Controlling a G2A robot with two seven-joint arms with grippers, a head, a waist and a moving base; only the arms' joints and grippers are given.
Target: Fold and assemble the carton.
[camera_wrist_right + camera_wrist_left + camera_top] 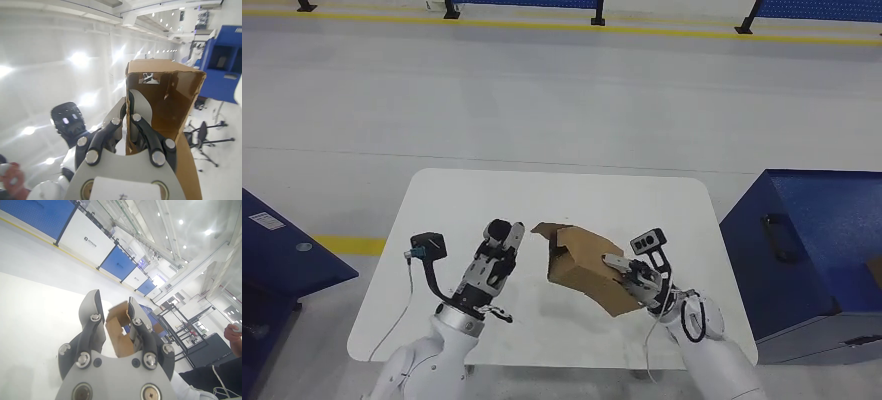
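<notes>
A brown cardboard carton (587, 265) is held tilted over the middle of the white table (542, 195), partly unfolded, with one end open and a flap sticking out. My right gripper (625, 272) is shut on a side wall of the carton (170, 98), one finger inside and one outside (127, 100). My left gripper (504, 238) stands open just beside the carton's open end, not touching it. Past its spread fingers (114, 298) I see the carton's flaps (118, 321).
A blue bin (812, 250) stands close to the table's right edge and another blue one (272, 255) off its left side. The far half of the table is bare. A blue cabinet (221, 56) and an office chair (202, 136) stand in the room beyond.
</notes>
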